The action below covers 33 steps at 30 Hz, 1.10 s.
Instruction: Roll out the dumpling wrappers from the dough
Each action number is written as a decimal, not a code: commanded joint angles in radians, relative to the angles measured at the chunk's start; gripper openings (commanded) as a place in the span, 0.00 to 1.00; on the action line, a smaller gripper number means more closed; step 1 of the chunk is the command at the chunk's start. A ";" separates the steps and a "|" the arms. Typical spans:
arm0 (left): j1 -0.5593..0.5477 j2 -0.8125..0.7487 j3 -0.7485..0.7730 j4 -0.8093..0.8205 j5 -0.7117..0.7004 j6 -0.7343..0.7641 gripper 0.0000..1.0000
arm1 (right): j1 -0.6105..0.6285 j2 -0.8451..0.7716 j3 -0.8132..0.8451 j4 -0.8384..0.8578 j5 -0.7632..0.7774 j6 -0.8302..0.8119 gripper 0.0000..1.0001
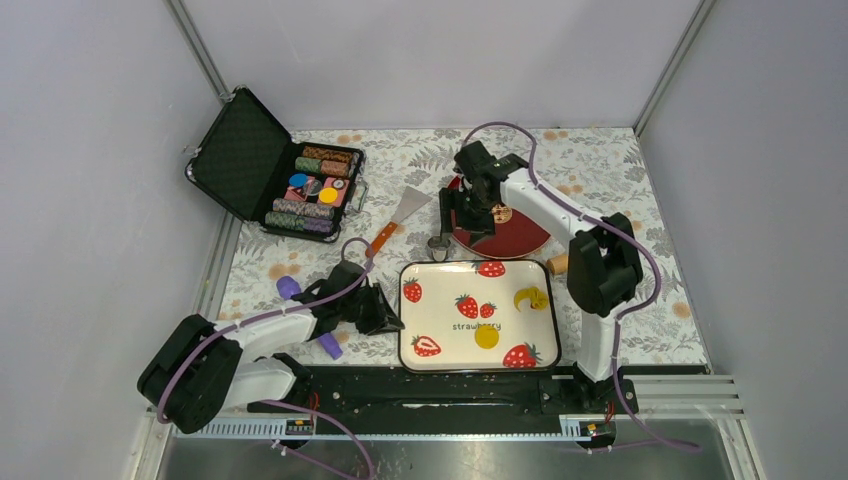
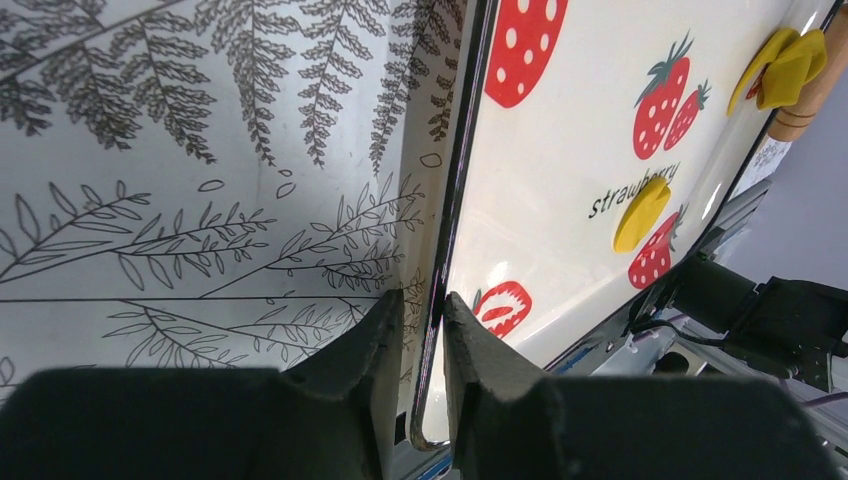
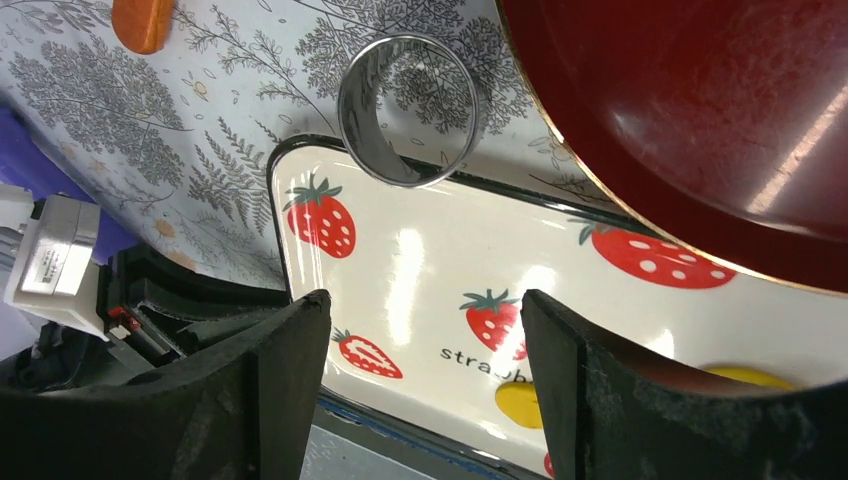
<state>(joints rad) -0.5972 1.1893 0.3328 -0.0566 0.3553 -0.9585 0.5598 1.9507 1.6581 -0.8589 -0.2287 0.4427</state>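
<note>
The dough (image 1: pixel 529 297) is a yellow crescent at the right of the strawberry-print tray (image 1: pixel 440 310). One round dumpling wrapper (image 1: pixel 487 337) lies near the tray's front middle. My left gripper (image 1: pixel 392 318) is shut on the tray's left rim; the left wrist view shows the rim between my jaws (image 2: pixel 422 300), with the wrapper (image 2: pixel 640 212) and dough (image 2: pixel 785 65) further along the tray. My right gripper (image 1: pixel 452 220) hovers open and empty beyond the tray's far edge. In the right wrist view it (image 3: pixel 423 300) is near a metal ring cutter (image 3: pixel 408 110), and the wrapper (image 3: pixel 520 403) shows.
A red plate (image 1: pixel 505 235) sits behind the tray under the right arm. A spatula (image 1: pixel 400 215) lies at its left. An open case of poker chips (image 1: pixel 300 185) is at the back left. A wooden handle (image 1: pixel 557 264) shows by the tray's right corner. Purple pieces (image 1: pixel 288 287) lie under the left arm.
</note>
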 commanded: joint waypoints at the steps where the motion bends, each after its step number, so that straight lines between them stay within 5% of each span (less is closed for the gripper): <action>1: 0.004 -0.011 -0.017 -0.040 -0.063 0.020 0.21 | 0.014 0.022 -0.038 0.077 -0.055 0.041 0.77; 16: 0.004 0.037 -0.008 -0.019 -0.040 0.026 0.20 | 0.028 0.219 0.068 0.210 -0.198 0.178 0.77; 23: 0.004 0.021 -0.008 -0.019 -0.037 0.029 0.21 | 0.026 0.176 0.049 0.194 -0.167 0.154 0.78; 29: 0.004 -0.089 0.015 -0.068 -0.043 0.059 0.37 | 0.028 0.030 -0.094 0.180 -0.115 0.112 0.78; 33: 0.007 -0.230 0.081 -0.159 -0.076 0.107 0.60 | 0.021 -0.119 -0.256 0.195 -0.061 0.073 0.82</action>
<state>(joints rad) -0.5964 1.0767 0.3359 -0.1291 0.3363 -0.9138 0.5770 2.0125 1.5124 -0.6617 -0.3557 0.5709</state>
